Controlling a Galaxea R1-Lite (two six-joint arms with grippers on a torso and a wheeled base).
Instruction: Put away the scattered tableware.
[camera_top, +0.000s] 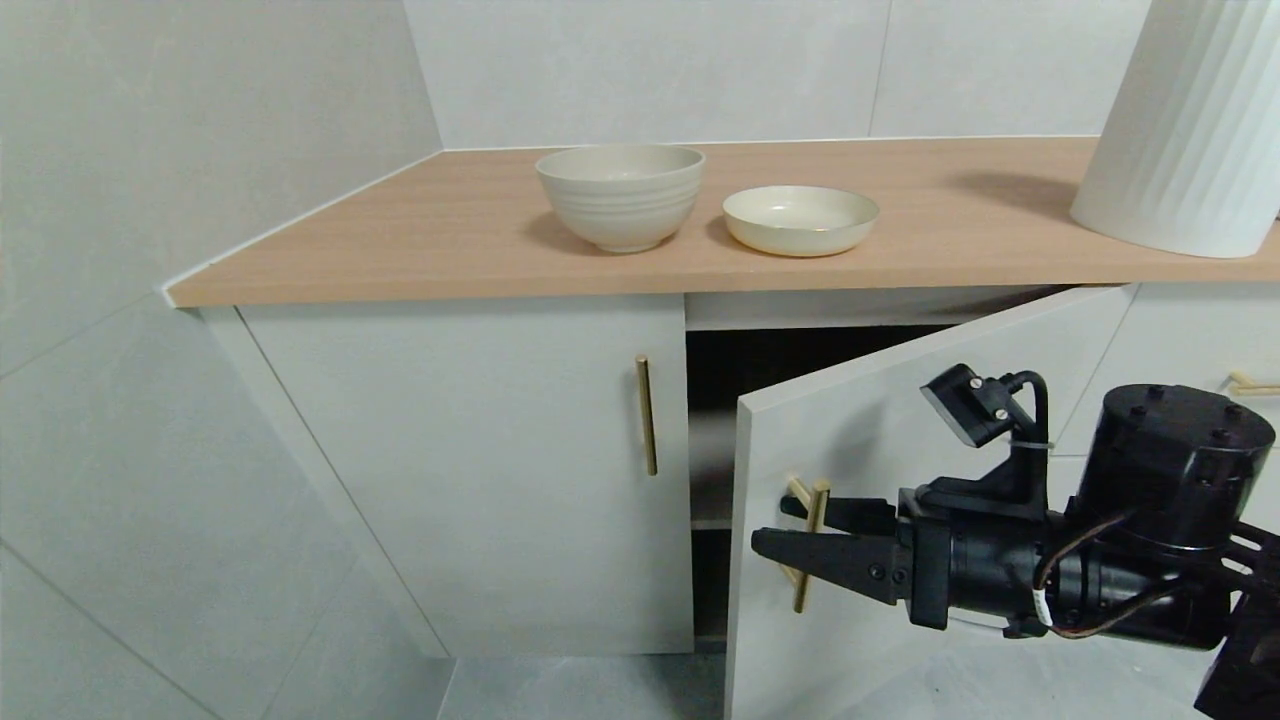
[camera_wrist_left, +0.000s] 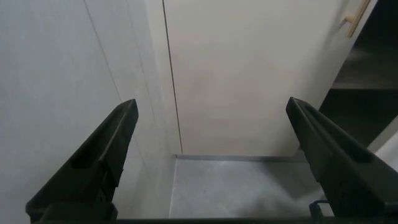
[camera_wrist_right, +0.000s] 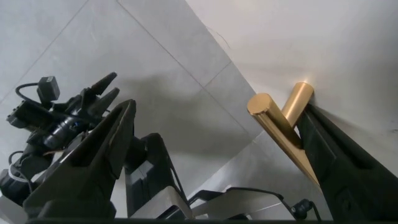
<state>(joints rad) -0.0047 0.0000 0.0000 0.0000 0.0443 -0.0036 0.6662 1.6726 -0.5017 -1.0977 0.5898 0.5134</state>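
Inside, the open cabinet (camera_top: 712, 400) is dark, with little to make out past a shelf (camera_top: 710, 522) edge. The ribbed white vessel (camera_top: 1190, 130) is cut off by the frame. A bowl (camera_top: 620, 197) and a shallow dish (camera_top: 800, 219) sit side by side, not touching, on the counter (camera_top: 450, 230). The right pincer (camera_top: 772, 522) straddles the swung-out door's (camera_top: 850, 420) brass handle (camera_top: 803, 585), jaws wide, bar against one finger. The left pincer (camera_wrist_left: 211, 106) gapes on nothing, facing the closed door (camera_wrist_left: 249, 74) near the floor (camera_wrist_left: 230, 186).

Light is bright, soft and even. The bowl (camera_top: 620, 195), dish (camera_top: 800, 218) and vase (camera_top: 1190, 130) cast faint shadows toward the corner on the counter (camera_top: 400, 240). Inside the open cabinet (camera_top: 715, 380) it is dark.
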